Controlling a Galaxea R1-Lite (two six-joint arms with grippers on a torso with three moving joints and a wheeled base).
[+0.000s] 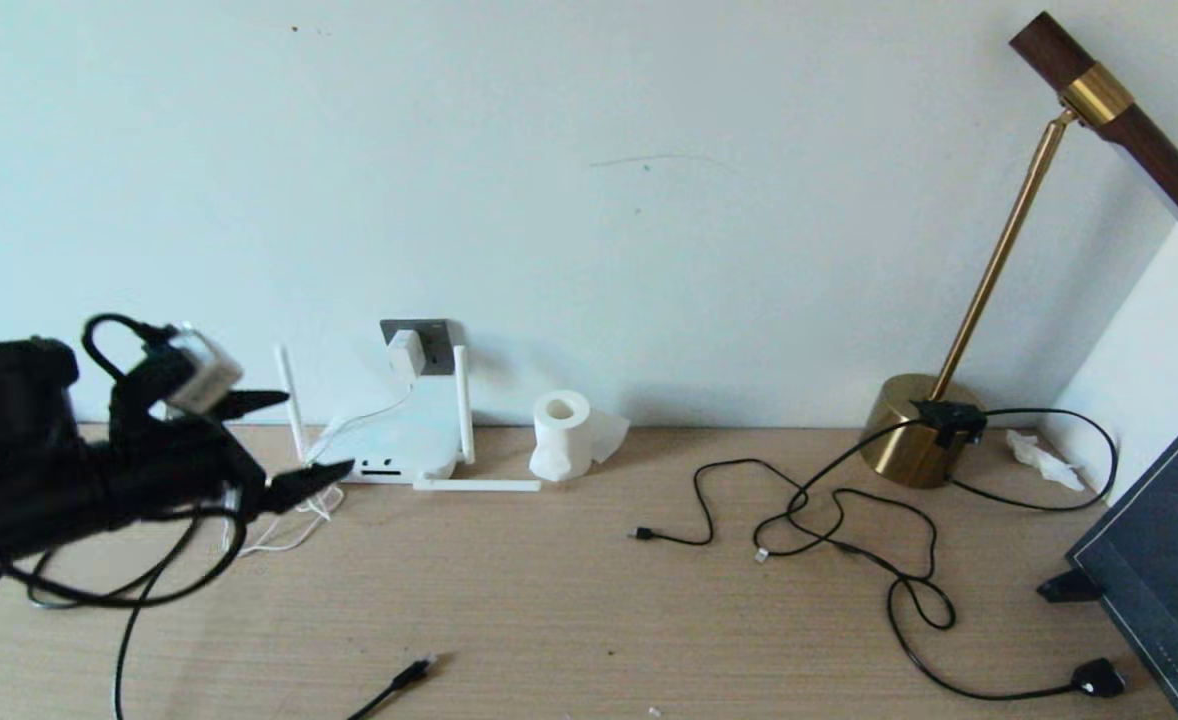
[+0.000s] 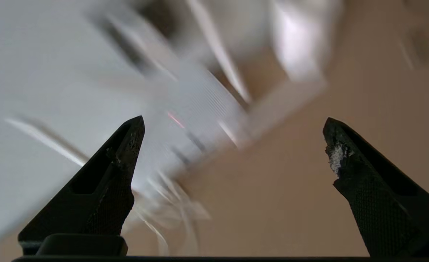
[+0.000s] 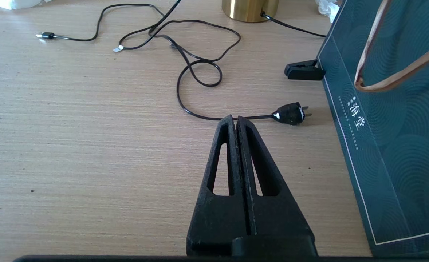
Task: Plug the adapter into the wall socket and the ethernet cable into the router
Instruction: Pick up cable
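Note:
The white adapter (image 1: 406,352) sits plugged into the dark grey wall socket (image 1: 435,345), and its thin white cord (image 1: 294,530) trails down to the desk. Below it lies the white router (image 1: 394,452) with its stick antennas. My left gripper (image 1: 294,440) is open and empty, hovering just left of the router's front. The left wrist view is blurred, with the router (image 2: 200,120) ahead of the left gripper (image 2: 233,120). The ethernet cable's plug end (image 1: 414,672) lies loose on the desk's near edge. My right gripper (image 3: 235,118) is shut on nothing above the desk.
A toilet paper roll (image 1: 561,435) stands right of the router. A brass lamp (image 1: 914,440) stands at the back right, its black cord (image 1: 829,530) looping over the desk to a plug (image 3: 291,113). A dark bag (image 3: 393,109) and a black clip (image 3: 303,70) sit at the right.

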